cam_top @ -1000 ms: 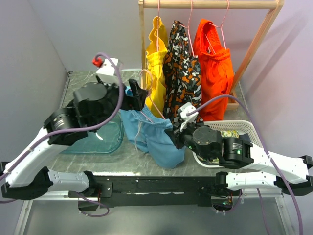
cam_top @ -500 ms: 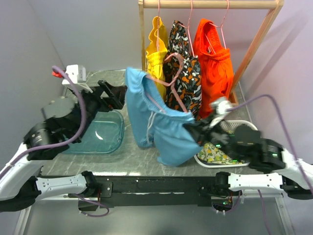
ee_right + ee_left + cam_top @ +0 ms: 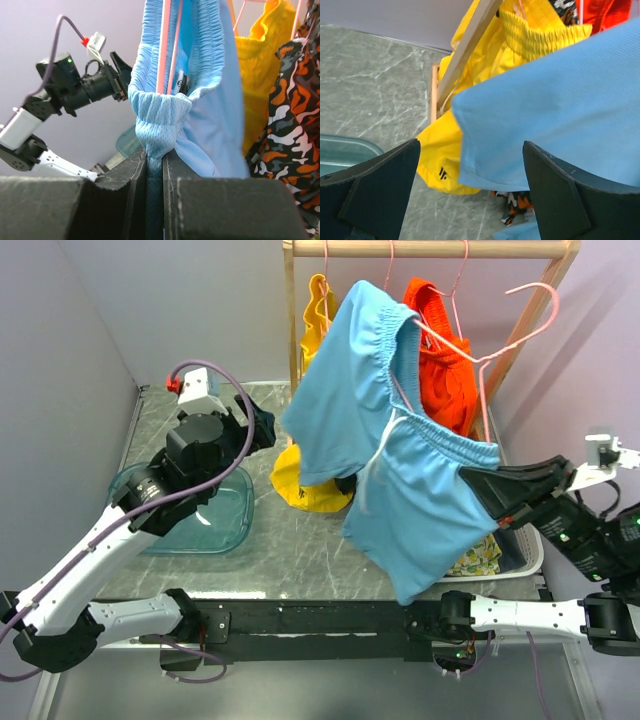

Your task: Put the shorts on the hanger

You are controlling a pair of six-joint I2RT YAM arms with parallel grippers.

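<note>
The light-blue shorts hang high in the air in front of the rack, with the pink hanger threaded through the gathered waistband. My right gripper is shut on the bunched waistband at its right end. In the right wrist view the gripper pinches the shorts, and the hanger's two wires run up inside the waist. My left gripper is open and empty just left of the shorts. In the left wrist view the gripper is spread wide, with a leg of the shorts ahead of it.
A wooden rack stands at the back with orange shorts and a yellow garment sagging low. A patterned garment is mostly hidden behind the shorts. A teal tub sits at the left. A white basket with a lemon-print cloth sits at the right.
My right gripper has lifted the shorts and hanger up and to the right. My left gripper has let go of them and now sits open beside them.
</note>
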